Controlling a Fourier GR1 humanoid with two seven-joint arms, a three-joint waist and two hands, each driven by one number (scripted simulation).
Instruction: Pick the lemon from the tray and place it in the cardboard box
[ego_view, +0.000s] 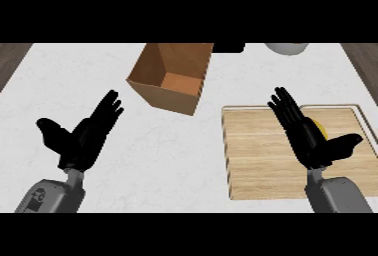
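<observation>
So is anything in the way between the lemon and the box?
Nothing visible. The lemon sits on the tray, half hidden by the right hand. Only bare counter lies between the tray and the open cardboard box.

A white, faintly marbled stone desk fills nearly the whole view, evenly lit, with only soft shadows on it. Past its left edge and its right edge runs a strip of dark brown wooden floor. At the far edge, right of centre, sits a pale grey rounded object, with a small black shape just left of it.
</observation>
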